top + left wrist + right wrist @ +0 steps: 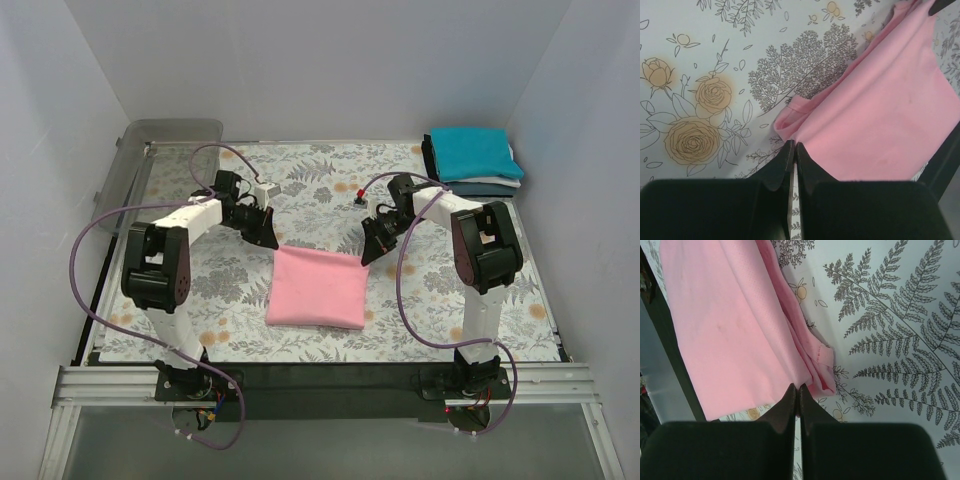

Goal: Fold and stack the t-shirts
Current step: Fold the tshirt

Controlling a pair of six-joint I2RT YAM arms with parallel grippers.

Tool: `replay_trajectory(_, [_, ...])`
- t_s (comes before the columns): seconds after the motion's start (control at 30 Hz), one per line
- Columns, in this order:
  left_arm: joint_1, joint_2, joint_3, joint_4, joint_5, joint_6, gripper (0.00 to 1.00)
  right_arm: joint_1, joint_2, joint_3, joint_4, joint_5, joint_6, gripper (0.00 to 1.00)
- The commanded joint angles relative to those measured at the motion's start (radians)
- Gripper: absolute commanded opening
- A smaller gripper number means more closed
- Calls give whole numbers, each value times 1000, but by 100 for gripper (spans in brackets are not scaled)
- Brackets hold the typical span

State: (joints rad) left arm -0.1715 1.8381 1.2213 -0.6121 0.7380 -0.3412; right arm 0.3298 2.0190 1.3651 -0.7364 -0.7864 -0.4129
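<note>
One pink shirt (317,288) lies flat at the middle of the worktop (500,310). It is folded into a near-square panel, a little wider from 9 to 3 o'clock than it is deep, with its side edges running about 12 to 6. Plain and smooth on top, it shows bunched, doubled layers at its far corners. The left jaws are pinched shut on its 11 o'clock corner, the right jaws on its 1 o'clock corner. Between 1 and 2 o'clock from it, well apart, a teal shirt (478,150) tops a folded stack in the worktop's far right corner.
</note>
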Motion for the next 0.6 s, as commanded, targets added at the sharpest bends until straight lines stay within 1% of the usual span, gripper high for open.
replay_trajectory(0.0, [12,26,4,63,-42,-5,0,0,15,40,8,36,22,1])
replay_trajectory(0.4, [13,133,46,161,-94,-41,0,0,90,160,17,111,45,1])
replay_trajectory(0.57, [13,171,102,178,-107,-68,0,0,127,233,48,156,75,1])
